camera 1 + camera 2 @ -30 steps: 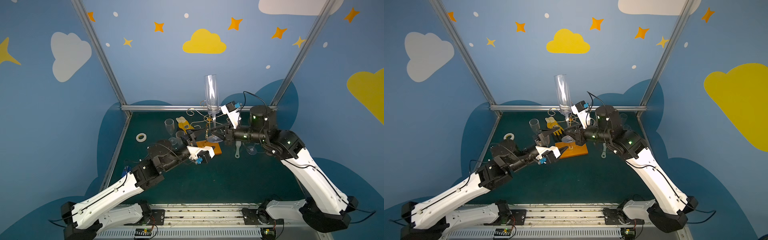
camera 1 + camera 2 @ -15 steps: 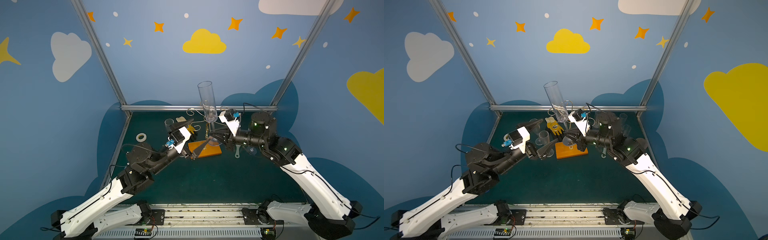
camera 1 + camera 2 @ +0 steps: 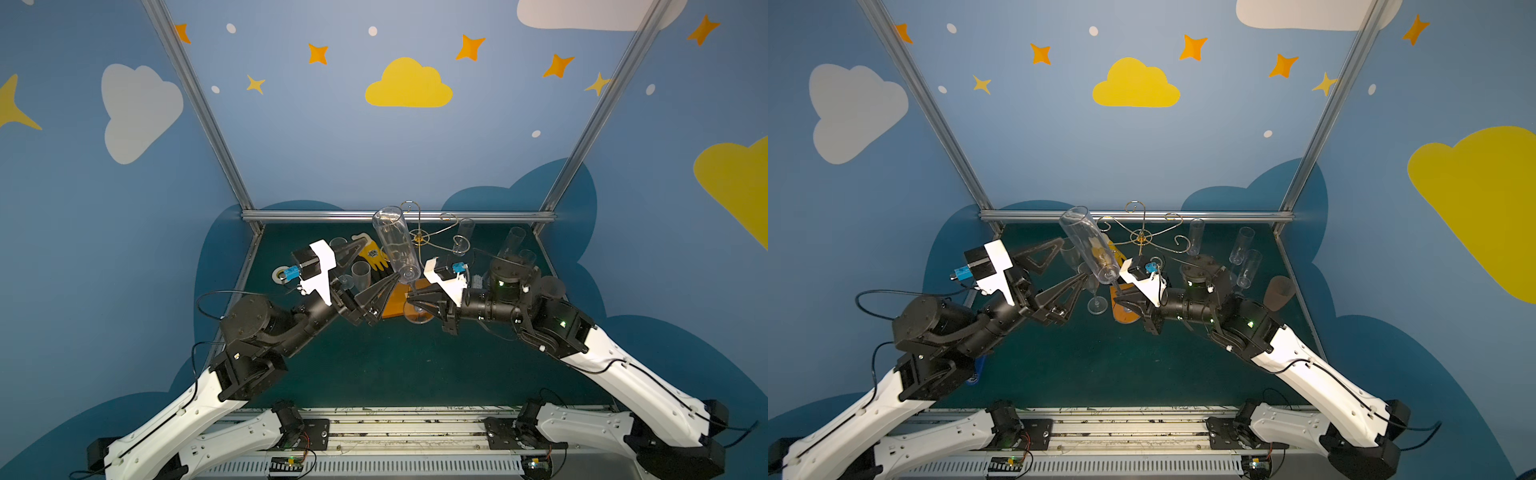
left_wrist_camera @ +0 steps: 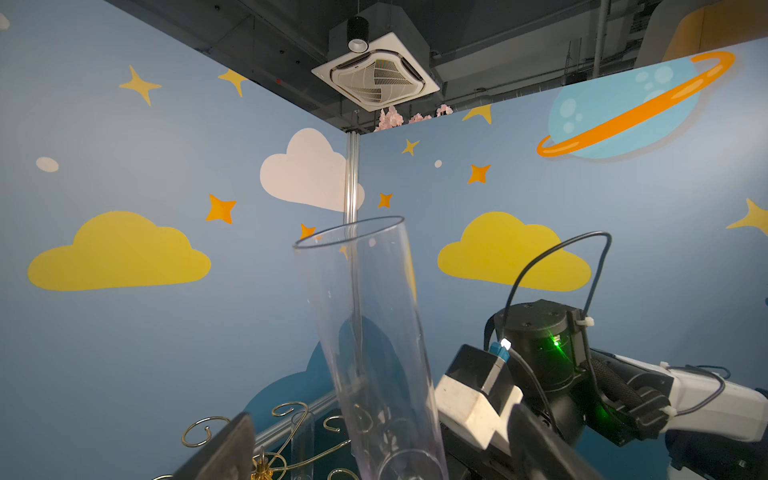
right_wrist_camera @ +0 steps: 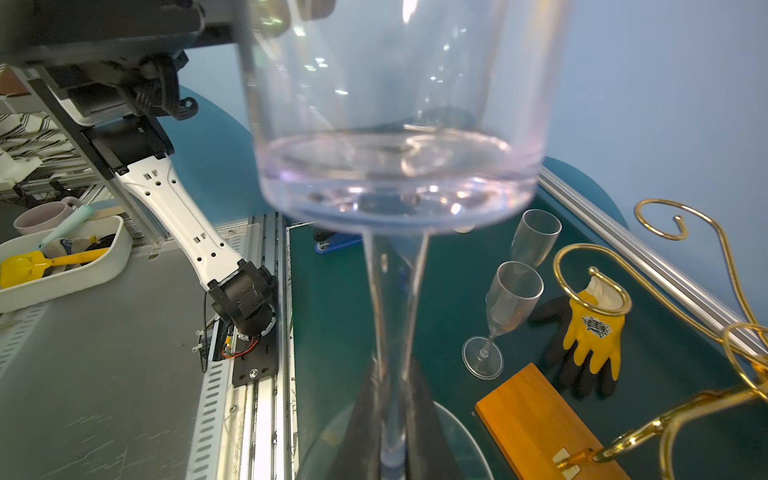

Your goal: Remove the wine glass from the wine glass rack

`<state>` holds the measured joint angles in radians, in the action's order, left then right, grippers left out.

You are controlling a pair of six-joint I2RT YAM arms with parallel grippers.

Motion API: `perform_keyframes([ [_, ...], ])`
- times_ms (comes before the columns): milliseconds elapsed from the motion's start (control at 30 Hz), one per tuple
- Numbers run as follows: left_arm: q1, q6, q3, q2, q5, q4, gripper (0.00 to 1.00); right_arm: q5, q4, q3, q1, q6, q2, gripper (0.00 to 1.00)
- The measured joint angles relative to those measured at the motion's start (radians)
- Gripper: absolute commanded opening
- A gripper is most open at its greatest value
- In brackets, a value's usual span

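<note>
- Clear plastic, tall and narrow: the wine glass [image 3: 395,243] sat mid-frame in both top views, rim up, off the mat.
- My right gripper [image 5: 390,374] had its fingers pinched shut on the stem [image 5: 395,299], low down, just above the foot.
- The long axis ran from that grip up toward the upper left of the frame, so the bowl [image 3: 1088,245] leaned away from the wine glass rack [image 3: 1140,237] and over toward my other arm.
- My left gripper [image 3: 1075,257] was spread wide and held nothing. One finger [image 4: 224,453] lay on each side of the bowl's lower end, and I could not tell whether either touched it.
- So the right arm owned the glass, and the left was close enough to take the bowl by closing across it.
- In the right wrist view the gold curls lay to the right of the stem and apart from it. I judged the glass free of the wire, with only the set-down left.
- Edges to mind: the rack's curled arms just right of the bowl in a top view, its orange base [image 3: 395,301] under the foot, and the yellow glove [image 3: 374,257] and spare flutes [image 5: 515,291] to the left.
- Open green mat [image 3: 395,365] lay toward the bottom of the frame, between the two arms. That looked like my room for moving.
</note>
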<state>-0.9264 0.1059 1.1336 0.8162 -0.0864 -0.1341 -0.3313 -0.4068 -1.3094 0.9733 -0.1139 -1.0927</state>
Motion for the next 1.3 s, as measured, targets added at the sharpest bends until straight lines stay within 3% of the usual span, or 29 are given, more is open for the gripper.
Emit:
perform_keyframes([
  [500,0.170,0.265,0.000,0.020,0.177,0.000,0.89,0.147,0.047,0.092,0.136,-0.036,0.013,0.00],
  [900,0.187,0.357,-0.035,0.012,0.225,-0.019,0.55,0.204,0.078,0.154,0.167,-0.052,0.003,0.00],
  [1300,0.195,0.356,-0.109,-0.025,0.212,-0.047,0.36,0.219,0.083,0.176,0.187,-0.048,-0.008,0.00],
])
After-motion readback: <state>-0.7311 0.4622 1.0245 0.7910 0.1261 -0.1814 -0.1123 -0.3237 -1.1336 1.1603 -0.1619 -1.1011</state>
